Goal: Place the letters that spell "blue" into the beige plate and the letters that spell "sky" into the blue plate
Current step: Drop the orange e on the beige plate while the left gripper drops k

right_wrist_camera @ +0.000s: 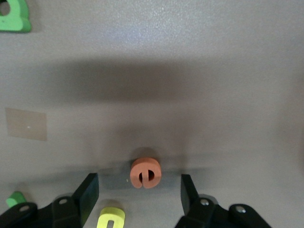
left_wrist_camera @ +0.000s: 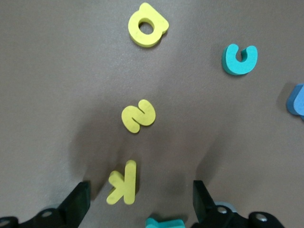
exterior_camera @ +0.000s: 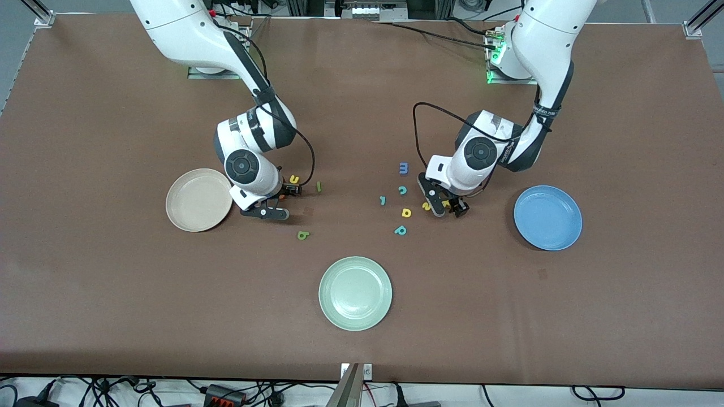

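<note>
A robotics lab: two white arms are bolted on metal base plates (exterior_camera: 214, 72) to a wide brown surface (exterior_camera: 113, 294) edged with aluminium framing (exterior_camera: 39, 14). Loose cables (exterior_camera: 430, 34) trail past the bases, and power strips (exterior_camera: 223, 394) and tangled wires lie below the surface's edge.

Round beige plate (exterior_camera: 198, 199), round solid blue plate (exterior_camera: 547, 217) and round pale green plate (exterior_camera: 355, 293) are lying on a brown table surface (exterior_camera: 113, 294); small foam orange e (right_wrist_camera: 146, 173) and yellow k (left_wrist_camera: 122, 182) are showing.
</note>
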Robot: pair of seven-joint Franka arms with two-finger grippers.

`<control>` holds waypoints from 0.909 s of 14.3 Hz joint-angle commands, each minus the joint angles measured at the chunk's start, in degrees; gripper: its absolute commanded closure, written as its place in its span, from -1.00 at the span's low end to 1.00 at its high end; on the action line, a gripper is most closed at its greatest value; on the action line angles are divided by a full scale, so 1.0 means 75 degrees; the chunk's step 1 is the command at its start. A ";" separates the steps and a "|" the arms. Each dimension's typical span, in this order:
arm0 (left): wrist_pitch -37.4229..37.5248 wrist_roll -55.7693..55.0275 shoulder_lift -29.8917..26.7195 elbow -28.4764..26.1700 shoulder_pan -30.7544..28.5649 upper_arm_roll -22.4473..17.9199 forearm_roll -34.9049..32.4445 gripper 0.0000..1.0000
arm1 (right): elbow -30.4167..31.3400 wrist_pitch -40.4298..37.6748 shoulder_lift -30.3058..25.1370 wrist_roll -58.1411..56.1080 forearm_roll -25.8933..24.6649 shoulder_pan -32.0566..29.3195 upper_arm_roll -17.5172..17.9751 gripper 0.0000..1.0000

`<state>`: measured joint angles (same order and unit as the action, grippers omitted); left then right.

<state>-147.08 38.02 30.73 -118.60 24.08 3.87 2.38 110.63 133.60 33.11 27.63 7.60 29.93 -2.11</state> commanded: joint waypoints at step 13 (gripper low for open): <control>0.1910 0.0169 -0.1062 0.0600 -0.1169 -0.0376 -0.0071 0.78 | -0.0184 -0.0257 -0.0675 -0.0098 0.0076 -0.0321 -0.0129 0.72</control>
<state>-139.03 37.86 24.83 -116.38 19.99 0.99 2.34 108.69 133.71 32.16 27.62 7.82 29.48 -3.05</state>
